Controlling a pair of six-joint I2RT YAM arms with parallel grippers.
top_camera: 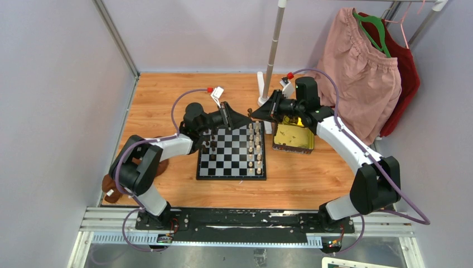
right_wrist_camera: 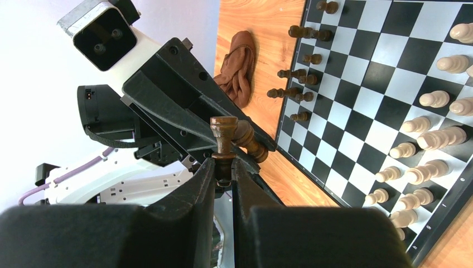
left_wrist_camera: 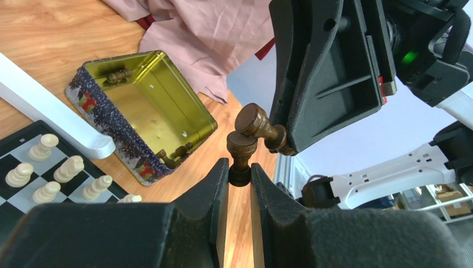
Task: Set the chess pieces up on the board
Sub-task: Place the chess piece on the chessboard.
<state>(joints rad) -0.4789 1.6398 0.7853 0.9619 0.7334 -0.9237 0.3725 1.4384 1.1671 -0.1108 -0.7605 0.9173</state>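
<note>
The board (top_camera: 231, 177) lies mid-table, with dark pieces (top_camera: 211, 144) on its left side and cream pieces (top_camera: 257, 146) down its right side. Both grippers meet tip to tip above the board's far edge. My left gripper (left_wrist_camera: 240, 167) is shut on the head of a dark brown piece (left_wrist_camera: 241, 146). My right gripper (right_wrist_camera: 223, 163) is shut on the head of another dark brown piece (right_wrist_camera: 223, 137). The two held pieces touch or nearly touch at their bases. In the right wrist view the board (right_wrist_camera: 385, 84) shows dark pieces (right_wrist_camera: 301, 72) and cream pieces (right_wrist_camera: 435, 134).
A gold tin (top_camera: 294, 135) stands right of the board; in the left wrist view its wall (left_wrist_camera: 111, 137) shows, with a few dark pieces (left_wrist_camera: 175, 153) inside. A white pole stand (top_camera: 271, 67) and hanging pink clothes (top_camera: 362, 84) are behind. A brown pouch (top_camera: 111, 187) lies at the left.
</note>
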